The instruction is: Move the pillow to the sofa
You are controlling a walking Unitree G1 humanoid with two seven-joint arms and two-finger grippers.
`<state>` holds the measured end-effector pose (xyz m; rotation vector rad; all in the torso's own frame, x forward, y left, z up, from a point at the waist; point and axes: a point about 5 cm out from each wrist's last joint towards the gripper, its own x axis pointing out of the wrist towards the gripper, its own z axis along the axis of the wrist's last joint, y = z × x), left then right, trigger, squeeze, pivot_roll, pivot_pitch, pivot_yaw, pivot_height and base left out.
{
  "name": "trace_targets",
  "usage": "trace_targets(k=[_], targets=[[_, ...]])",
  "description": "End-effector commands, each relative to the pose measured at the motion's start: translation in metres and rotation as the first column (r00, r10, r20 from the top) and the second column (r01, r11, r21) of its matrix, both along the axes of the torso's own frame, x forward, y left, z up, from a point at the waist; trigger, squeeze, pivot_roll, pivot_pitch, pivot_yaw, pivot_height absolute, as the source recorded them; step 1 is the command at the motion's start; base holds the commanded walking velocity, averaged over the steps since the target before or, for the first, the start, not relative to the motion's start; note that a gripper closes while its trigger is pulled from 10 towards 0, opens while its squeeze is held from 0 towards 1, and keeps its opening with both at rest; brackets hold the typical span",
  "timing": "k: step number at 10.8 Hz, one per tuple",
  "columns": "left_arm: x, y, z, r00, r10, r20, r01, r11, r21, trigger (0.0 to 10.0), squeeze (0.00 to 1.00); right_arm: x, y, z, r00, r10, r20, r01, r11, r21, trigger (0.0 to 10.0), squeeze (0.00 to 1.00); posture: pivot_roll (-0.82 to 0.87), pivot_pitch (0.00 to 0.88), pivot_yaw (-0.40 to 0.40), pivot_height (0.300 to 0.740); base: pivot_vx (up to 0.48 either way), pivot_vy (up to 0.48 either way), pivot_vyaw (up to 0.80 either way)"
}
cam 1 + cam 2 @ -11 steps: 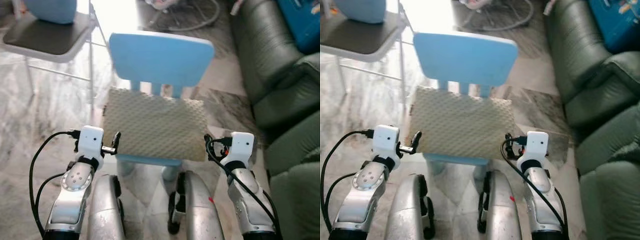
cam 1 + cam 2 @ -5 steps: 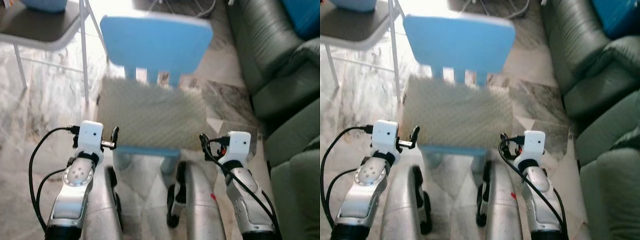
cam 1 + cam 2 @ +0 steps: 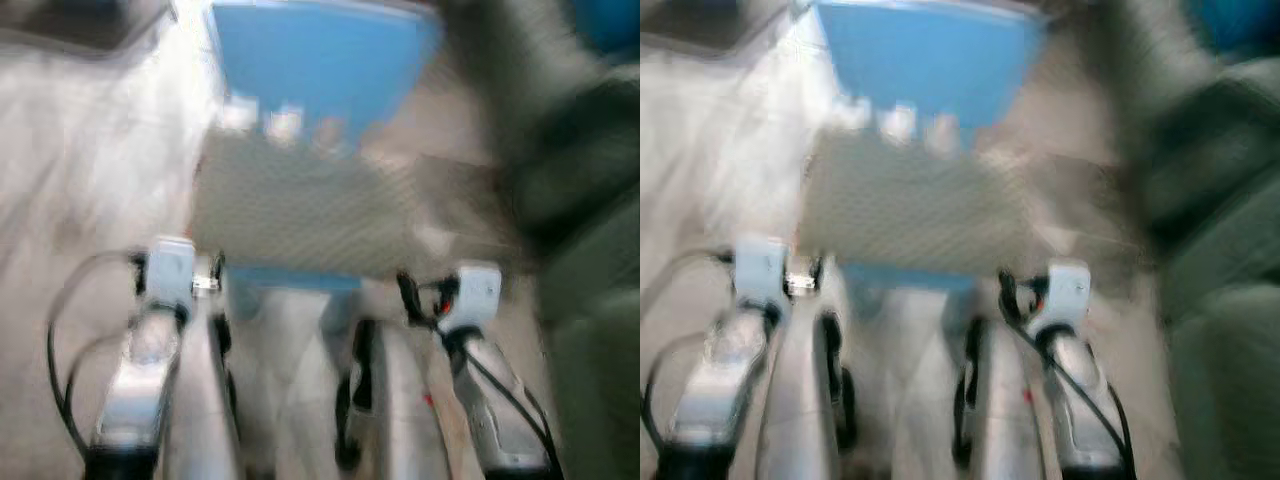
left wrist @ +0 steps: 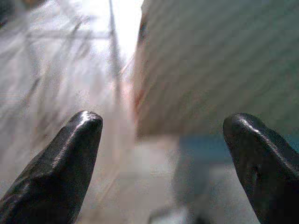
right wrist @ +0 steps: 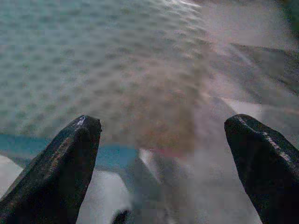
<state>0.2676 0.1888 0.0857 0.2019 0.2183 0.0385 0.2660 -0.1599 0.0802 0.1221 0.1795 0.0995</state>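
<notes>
Pillow [image 3: 300,215]: beige, fine bumpy dotted texture. Chair [image 3: 320,65]: light blue back and seat edge. Sofa [image 3: 590,250]: dark green. Floor [image 3: 90,200]: pale grey-white marbling. Arms silver; gripper fingers [image 4: 56,163] black, wrist blocks white.

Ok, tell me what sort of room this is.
Probably a living room in a home, though the views are blurred: a dark green sofa, pale marbled floor, and a small blue chair with a pillow on it.

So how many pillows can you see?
1. The pillow lies on the blue chair, between the left gripper and right gripper. Blur could hide others.
</notes>
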Motion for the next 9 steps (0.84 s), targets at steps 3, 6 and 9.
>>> trace_targets(k=[3, 6, 9], targets=[[-0.001, -0.002, -0.006, 0.999, 0.017, -0.033, -0.016, 1.0, 0.027, 10.0, 1.0, -0.008, 0.001, -0.007, 0.999, 0.03, -0.031, -0.03, 1.0, -0.002, 10.0, 0.93, 0.01, 0.281, -0.074, 0.506, 0.0, 0.0, 0.0], [0.005, -0.002, -0.005, 0.999, 0.027, -0.038, -0.025, 0.998, 0.052, 10.0, 0.0, -0.003, 0.006, -0.005, 0.997, 0.071, -0.039, -0.071, 0.997, -0.011, 10.0, 0.0, 0.01, 0.31, -0.077, 0.506, 0.0, 0.0, 0.0], [0.024, 0.008, -0.005, 0.998, 0.048, -0.037, -0.045, 0.997, 0.069, 10.0, 0.0, 0.023, 0.022, 0.002, 0.977, 0.212, -0.035, -0.212, 0.977, 0.003, 10.0, 0.0, 0.01, 0.373, -0.082, 0.506, 0.0, 0.0, 0.0]])
